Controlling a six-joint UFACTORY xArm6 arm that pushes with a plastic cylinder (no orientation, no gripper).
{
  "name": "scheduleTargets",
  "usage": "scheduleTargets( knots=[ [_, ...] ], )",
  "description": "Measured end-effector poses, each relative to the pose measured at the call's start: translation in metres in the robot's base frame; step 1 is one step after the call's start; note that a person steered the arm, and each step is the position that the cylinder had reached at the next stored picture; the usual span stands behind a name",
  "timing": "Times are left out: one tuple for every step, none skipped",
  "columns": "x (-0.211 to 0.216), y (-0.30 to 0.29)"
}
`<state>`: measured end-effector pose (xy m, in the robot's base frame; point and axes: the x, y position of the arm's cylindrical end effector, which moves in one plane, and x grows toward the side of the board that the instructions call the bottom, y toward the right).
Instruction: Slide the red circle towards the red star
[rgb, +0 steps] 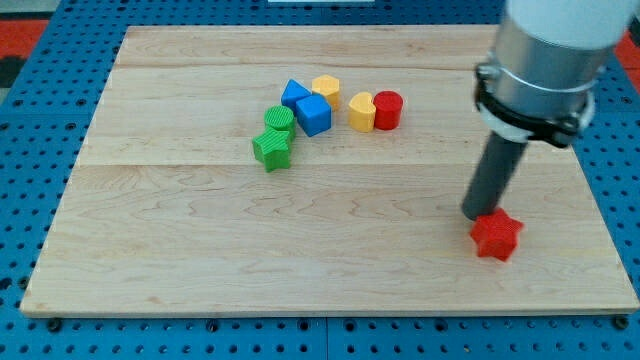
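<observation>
Item: red round plastic block (388, 110), nr desk's top edge; light, rigid, slides easy. Push its upper-left side twd red star-shaped block (497, 236), bottom-right corner. My tip (480, 216) bare, holding nothing, touching star's upper-left.

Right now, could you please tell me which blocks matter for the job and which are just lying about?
Job: red circle; red star, with my tip touching its upper-left edge.
Lying about: yellow blocks; blue blocks; green blocks.
</observation>
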<state>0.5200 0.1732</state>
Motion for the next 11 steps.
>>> scheduleTargets(
  knots=[
    [0.003, 0.005],
    [-0.062, 0.018],
    [-0.136, 0.018],
    [-0.169, -0.022],
    [-0.174, -0.082],
    [-0.180, -0.105],
    [-0.165, -0.119],
    [-0.145, -0.119],
    [-0.140, -0.119],
    [-0.140, -0.121],
    [-0.133, -0.144]
  ],
)
